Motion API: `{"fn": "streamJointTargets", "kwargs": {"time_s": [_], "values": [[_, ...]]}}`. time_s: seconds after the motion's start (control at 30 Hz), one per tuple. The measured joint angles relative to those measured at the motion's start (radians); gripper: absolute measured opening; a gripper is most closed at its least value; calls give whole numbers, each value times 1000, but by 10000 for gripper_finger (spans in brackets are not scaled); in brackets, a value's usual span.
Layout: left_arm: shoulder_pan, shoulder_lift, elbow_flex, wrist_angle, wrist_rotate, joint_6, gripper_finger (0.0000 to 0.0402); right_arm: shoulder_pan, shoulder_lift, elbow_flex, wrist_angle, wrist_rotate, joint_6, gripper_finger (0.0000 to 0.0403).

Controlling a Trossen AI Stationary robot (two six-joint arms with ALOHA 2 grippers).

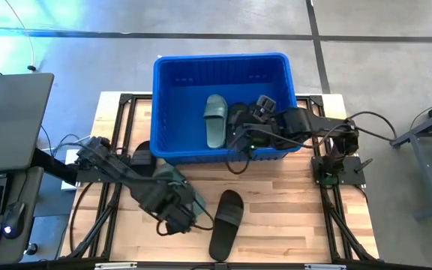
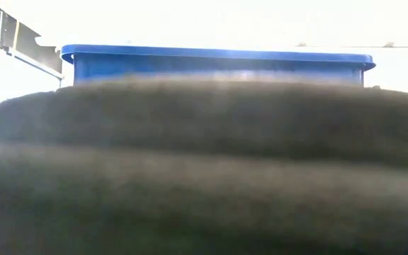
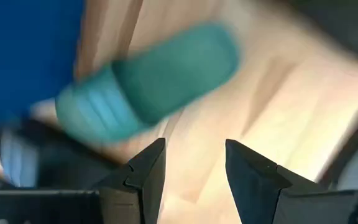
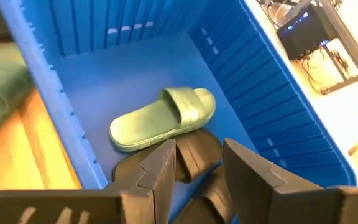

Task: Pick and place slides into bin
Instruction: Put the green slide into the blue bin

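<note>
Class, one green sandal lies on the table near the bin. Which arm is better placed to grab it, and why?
Left, probably. The left gripper is open with the green sandal just ahead on the table. The right gripper hangs over the bin.

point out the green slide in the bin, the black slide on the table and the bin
green slide in the bin (image 1: 215,120): high view, middle of its sole.
black slide on the table (image 1: 226,223): high view, its mid sole.
bin (image 1: 172,82): high view, bare blue floor.

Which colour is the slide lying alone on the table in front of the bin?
Black. The high view shows it best.
</note>
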Motion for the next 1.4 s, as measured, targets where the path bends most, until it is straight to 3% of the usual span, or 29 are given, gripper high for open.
{"fn": "streamJointTargets", "kwargs": {"time_s": [0.17, 0.33, 0.77, 1.07, 1.4], "values": [[1, 27, -168, 70, 13, -160, 150, 27, 2, -5, -20, -1, -34, 123], [3, 32, -256, 157, -5, -228, 150, 43, 2, -16, -31, 40, -36, 123], [50, 45, -269, 127, -76, -255, 150, 49, 2, -16, -30, 43, -38, 123], [67, 108, -269, 165, -21, -216, 150, 49, 2, -16, -30, 45, -47, 123], [67, 170, -270, 68, 36, -261, 150, 49, 2, -16, -30, 45, -72, 123]]}}
